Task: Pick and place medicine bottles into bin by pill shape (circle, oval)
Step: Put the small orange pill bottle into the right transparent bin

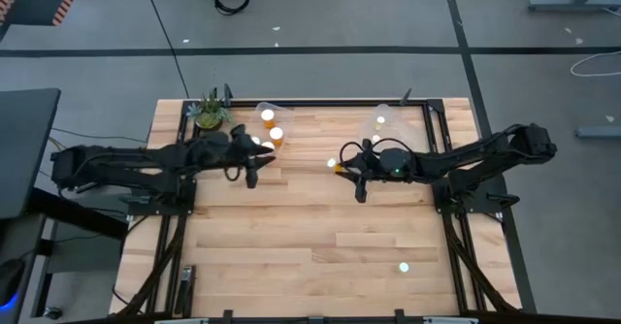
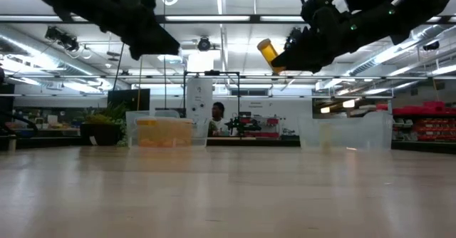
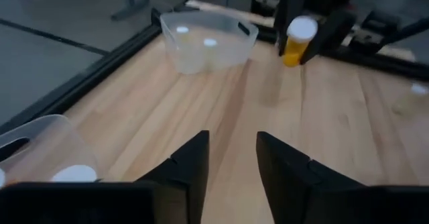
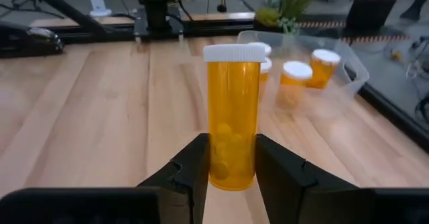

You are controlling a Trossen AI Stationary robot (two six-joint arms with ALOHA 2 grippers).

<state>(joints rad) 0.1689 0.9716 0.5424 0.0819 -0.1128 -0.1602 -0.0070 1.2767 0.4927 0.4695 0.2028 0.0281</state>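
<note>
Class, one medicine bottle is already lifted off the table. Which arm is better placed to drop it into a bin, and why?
Right, probably. The right gripper is shut on the medicine bottle, held above the table between the two clear bins. The left gripper is open and empty near the left bin.

Two black jointed arms, looped black cables, green light on right arm, blocky dark fingers

Bare table middle — bins line far edge
</note>
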